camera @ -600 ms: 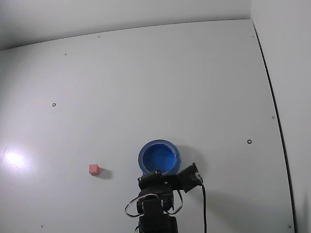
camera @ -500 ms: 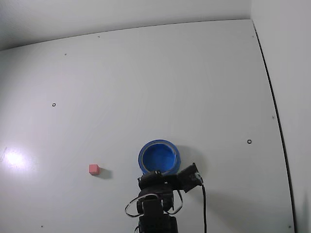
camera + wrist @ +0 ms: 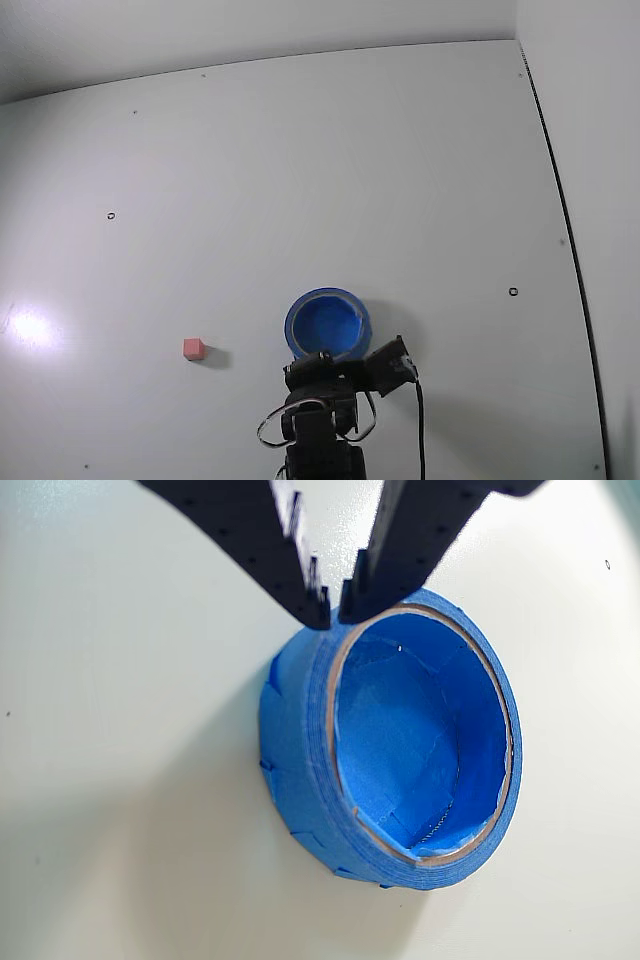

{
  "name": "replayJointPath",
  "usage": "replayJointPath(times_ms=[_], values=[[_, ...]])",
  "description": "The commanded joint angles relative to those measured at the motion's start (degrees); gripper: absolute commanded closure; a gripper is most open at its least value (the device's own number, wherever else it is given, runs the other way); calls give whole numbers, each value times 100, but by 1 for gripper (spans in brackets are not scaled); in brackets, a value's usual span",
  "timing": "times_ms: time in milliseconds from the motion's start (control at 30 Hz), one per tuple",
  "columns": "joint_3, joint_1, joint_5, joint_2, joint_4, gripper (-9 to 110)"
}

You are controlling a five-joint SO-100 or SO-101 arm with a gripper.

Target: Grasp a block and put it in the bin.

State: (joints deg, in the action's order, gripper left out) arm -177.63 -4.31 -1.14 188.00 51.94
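Note:
The block [image 3: 194, 348], a tiny pink-red cube, lies on the white table to the left of the bin in the fixed view; the wrist view does not show it. The bin [image 3: 328, 323] is a round, shallow blue container, empty inside, and it fills the wrist view [image 3: 420, 750]. My gripper [image 3: 334, 608] comes in from the top of the wrist view, its black fingertips nearly touching just above the bin's upper-left rim, with nothing between them. In the fixed view the arm [image 3: 335, 400] sits folded at the bin's near side and the fingertips are hidden.
A white table [image 3: 300, 180] spreads wide behind and beside the bin. Small black holes [image 3: 513, 292] dot it, and a dark seam [image 3: 570, 240] runs along its right edge. A black cable [image 3: 420, 430] trails from the arm.

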Motion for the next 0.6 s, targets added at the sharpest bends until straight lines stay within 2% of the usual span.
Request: replayJointPath(times_ms=[0,133,400,567], values=[[202,-35,79,-79,-44,101],[220,-18,352,-79,-53,101],[457,-97,3138,-79,-44,101],[1564,-114,3261,-589,123,101]])
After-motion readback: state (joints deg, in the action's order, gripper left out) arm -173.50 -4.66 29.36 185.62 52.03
